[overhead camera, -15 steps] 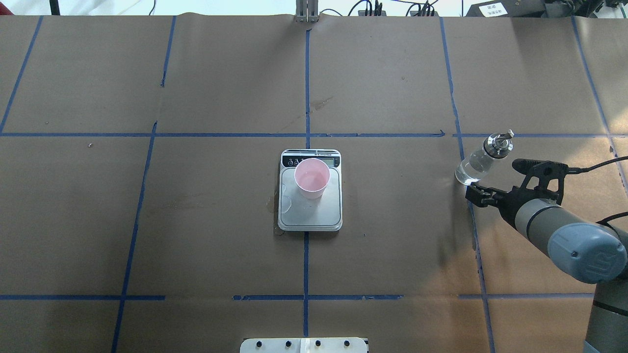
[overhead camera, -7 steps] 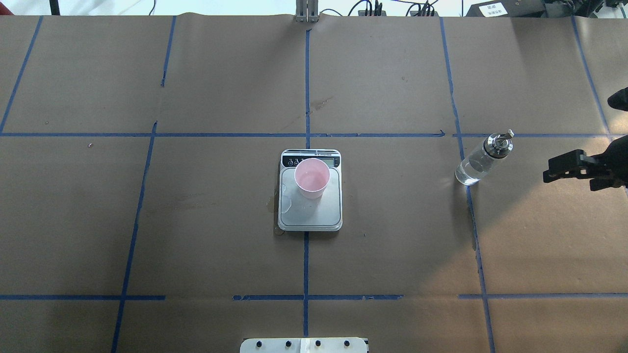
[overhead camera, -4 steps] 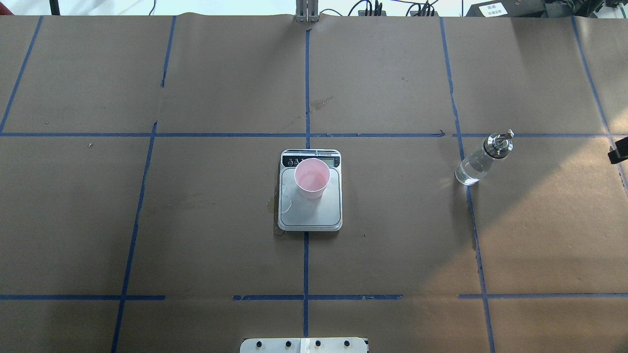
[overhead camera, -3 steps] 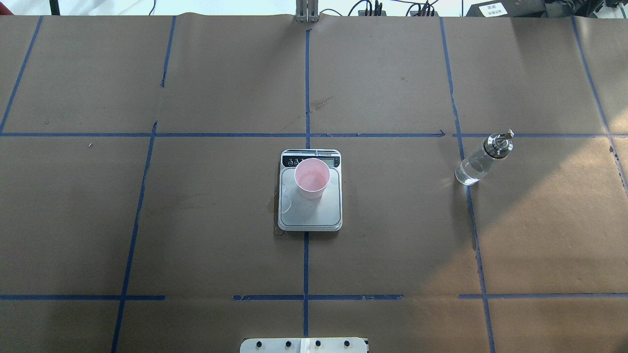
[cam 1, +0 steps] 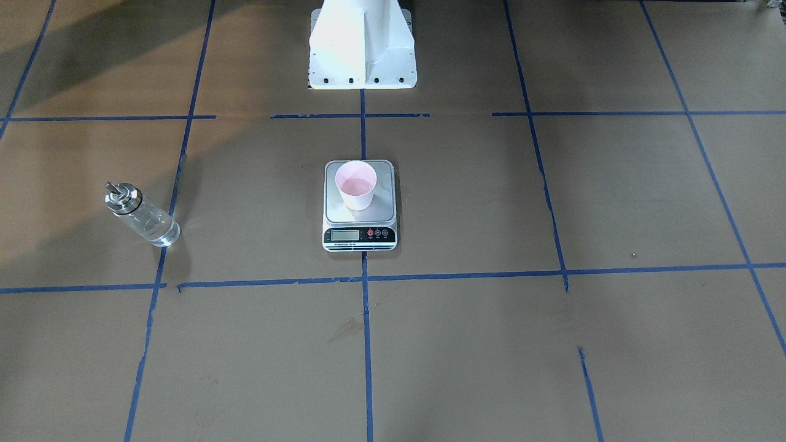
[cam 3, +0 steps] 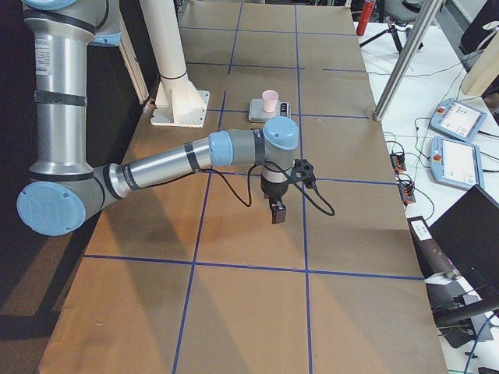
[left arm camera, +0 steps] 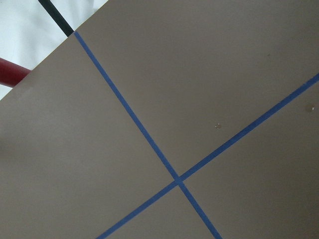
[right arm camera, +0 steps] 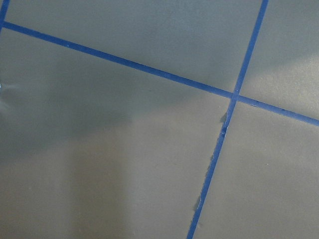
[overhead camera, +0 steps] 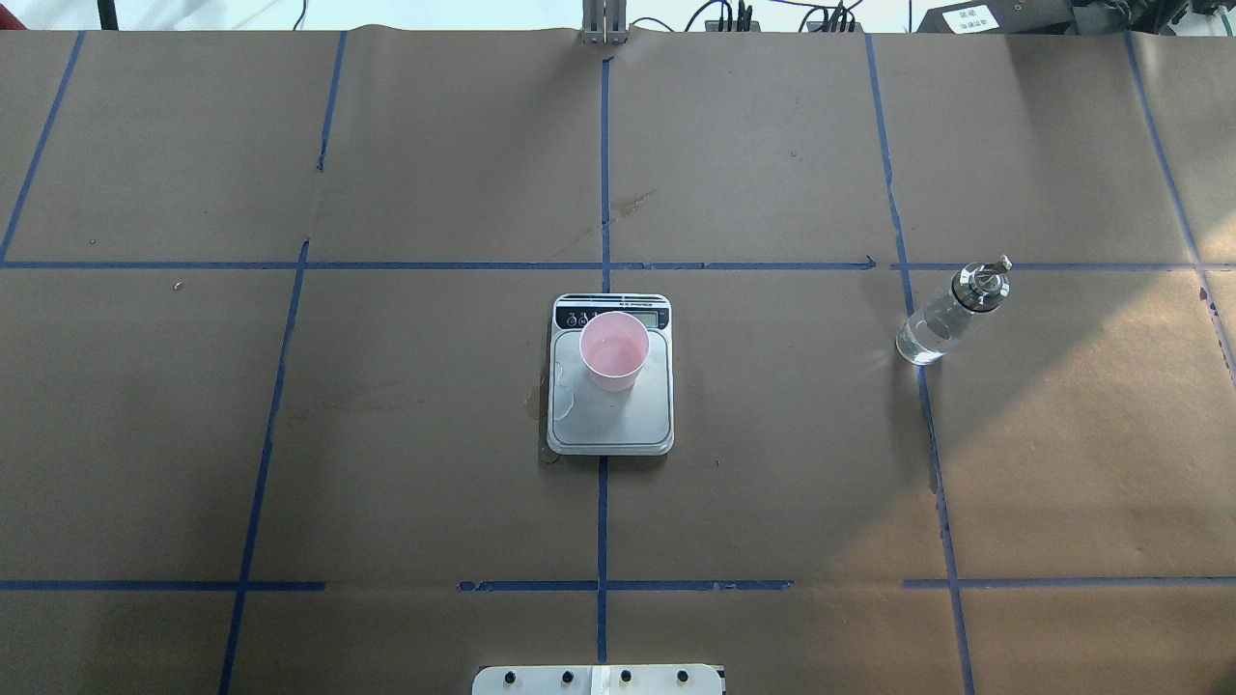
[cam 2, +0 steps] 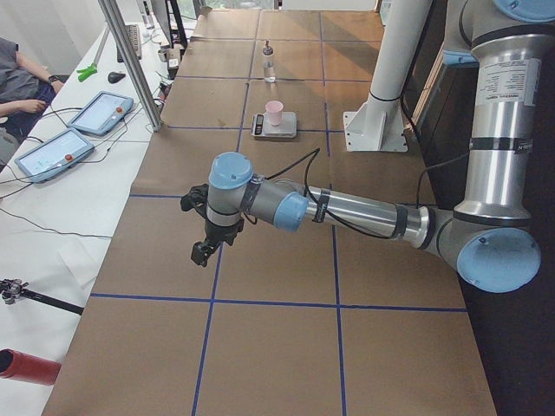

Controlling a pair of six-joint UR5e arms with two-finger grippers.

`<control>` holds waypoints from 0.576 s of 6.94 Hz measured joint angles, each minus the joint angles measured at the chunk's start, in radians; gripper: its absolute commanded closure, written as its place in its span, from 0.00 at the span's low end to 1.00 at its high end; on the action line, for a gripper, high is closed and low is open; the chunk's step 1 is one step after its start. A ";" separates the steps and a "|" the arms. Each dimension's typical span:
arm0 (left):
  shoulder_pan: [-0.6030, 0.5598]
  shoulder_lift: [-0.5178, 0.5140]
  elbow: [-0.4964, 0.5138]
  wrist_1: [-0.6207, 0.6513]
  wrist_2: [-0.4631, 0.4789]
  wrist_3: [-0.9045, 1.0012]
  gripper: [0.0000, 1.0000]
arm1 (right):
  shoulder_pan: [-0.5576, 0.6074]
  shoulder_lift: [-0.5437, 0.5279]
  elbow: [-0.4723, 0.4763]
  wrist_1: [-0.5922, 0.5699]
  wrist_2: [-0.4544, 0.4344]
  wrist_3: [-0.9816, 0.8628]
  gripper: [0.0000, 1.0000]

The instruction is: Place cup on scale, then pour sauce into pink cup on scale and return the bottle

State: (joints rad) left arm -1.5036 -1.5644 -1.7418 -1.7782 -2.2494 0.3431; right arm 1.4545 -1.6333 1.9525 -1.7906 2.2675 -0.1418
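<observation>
The pale pink cup point(overhead camera: 614, 349) stands upright on the far half of the scale point(overhead camera: 618, 425), mid-table; the cup point(cam 1: 355, 184) and scale point(cam 1: 385, 205) also show in the front view. The clear glass bottle point(overhead camera: 951, 314) with a metal cap stands alone on the paper to the right, with clear sauce point(overhead camera: 922, 340) in its lower part. No gripper is near either. My left gripper point(cam 2: 201, 251) and right gripper point(cam 3: 277, 212) hang over bare paper at opposite table ends. They show only in the side views, so I cannot tell if they are open or shut.
Brown paper with a blue tape grid covers the table. The robot's white pedestal point(cam 1: 362, 43) stands on the near side of the scale. A wet patch point(overhead camera: 563, 396) lies on the scale's left side. Tablets point(cam 2: 100, 111) and a seated person point(cam 2: 17, 82) are beyond the table's edge.
The right arm has drawn back from beside the bottle and left the overhead view on the right. Bottle, cup and scale have not moved.
</observation>
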 measured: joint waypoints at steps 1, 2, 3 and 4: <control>-0.010 0.016 0.007 0.001 -0.018 0.002 0.00 | 0.006 -0.002 -0.034 0.035 -0.009 -0.017 0.00; -0.019 0.032 0.025 0.002 -0.025 0.004 0.00 | 0.006 -0.003 -0.095 0.083 -0.019 -0.022 0.00; -0.034 0.049 0.049 0.008 -0.028 0.005 0.00 | 0.010 -0.002 -0.175 0.141 0.000 -0.019 0.00; -0.068 0.059 0.062 0.051 -0.030 0.005 0.00 | 0.020 -0.005 -0.239 0.192 0.053 -0.012 0.00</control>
State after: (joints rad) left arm -1.5712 -1.5053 -1.6799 -1.7275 -2.2789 0.3480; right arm 1.4749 -1.6380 1.7136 -1.5989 2.3210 -0.1539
